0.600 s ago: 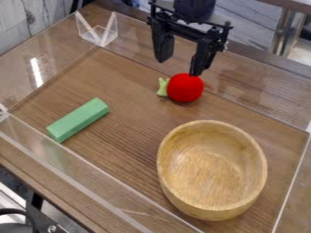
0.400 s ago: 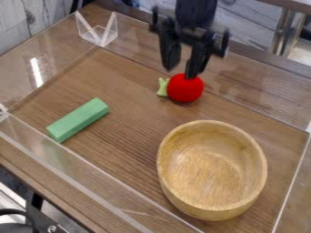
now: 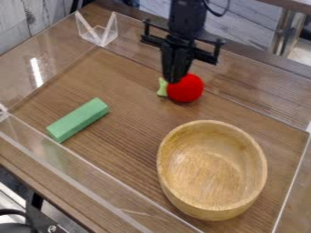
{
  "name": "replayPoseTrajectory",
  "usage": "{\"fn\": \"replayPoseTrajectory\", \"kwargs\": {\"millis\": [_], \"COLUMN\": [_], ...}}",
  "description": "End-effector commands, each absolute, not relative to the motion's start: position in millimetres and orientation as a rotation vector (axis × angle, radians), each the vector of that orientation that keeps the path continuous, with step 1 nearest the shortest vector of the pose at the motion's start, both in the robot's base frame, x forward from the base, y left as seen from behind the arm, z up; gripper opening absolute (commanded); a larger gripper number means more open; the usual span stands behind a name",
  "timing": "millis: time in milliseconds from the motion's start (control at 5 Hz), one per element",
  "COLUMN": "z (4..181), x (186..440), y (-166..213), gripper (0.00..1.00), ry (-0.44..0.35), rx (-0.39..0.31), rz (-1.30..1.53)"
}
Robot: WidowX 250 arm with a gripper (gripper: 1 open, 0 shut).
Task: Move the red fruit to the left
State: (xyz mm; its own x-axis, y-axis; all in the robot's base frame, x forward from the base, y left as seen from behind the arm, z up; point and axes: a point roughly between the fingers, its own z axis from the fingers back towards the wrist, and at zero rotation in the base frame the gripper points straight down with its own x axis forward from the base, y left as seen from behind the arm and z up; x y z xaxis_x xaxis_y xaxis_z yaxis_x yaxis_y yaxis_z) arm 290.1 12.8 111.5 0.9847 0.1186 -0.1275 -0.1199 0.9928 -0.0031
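The red fruit (image 3: 187, 89) is a small matte ball with a light-green leafy stem (image 3: 163, 87) on its left side. It rests on the wooden tabletop near the back middle. My gripper (image 3: 177, 76) hangs straight down just behind the fruit's upper left. Its black fingers (image 3: 177, 64) are pressed together into one narrow column, so it is shut. The tips end at the fruit's top edge close to the stem. Whether they touch or pinch anything I cannot tell.
A large wooden bowl (image 3: 213, 169) stands at the front right. A flat green block (image 3: 78, 119) lies at the left. Clear plastic walls (image 3: 36, 64) ring the tabletop, and a clear folded stand (image 3: 96, 32) sits at the back left corner.
The fingers, spread wide above the fruit before, have closed together and sunk a little toward the fruit's top. The fruit, block and bowl lie where they were.
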Motion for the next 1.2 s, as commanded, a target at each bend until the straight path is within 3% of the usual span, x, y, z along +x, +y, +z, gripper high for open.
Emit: {"fn": "replayPoseTrajectory", "kwargs": {"millis": [0,200,400,600,1000], "z": [141.7,132.4,123.3,113.8,120.9], "x": [301.5,307.3,312.3,317.1,317.2], "y": [33.7,38.1,46.5,54.8,59.5], "gripper": [0.00,0.00,1.00,1.00,1.00], "ry": [0.016,0.019,0.030,0.039,0.055], "rx": [-0.018,-0.023,-0.024,-0.024,-0.030], "rz": [0.114,0.079,0.095,0.111,0.102]}}
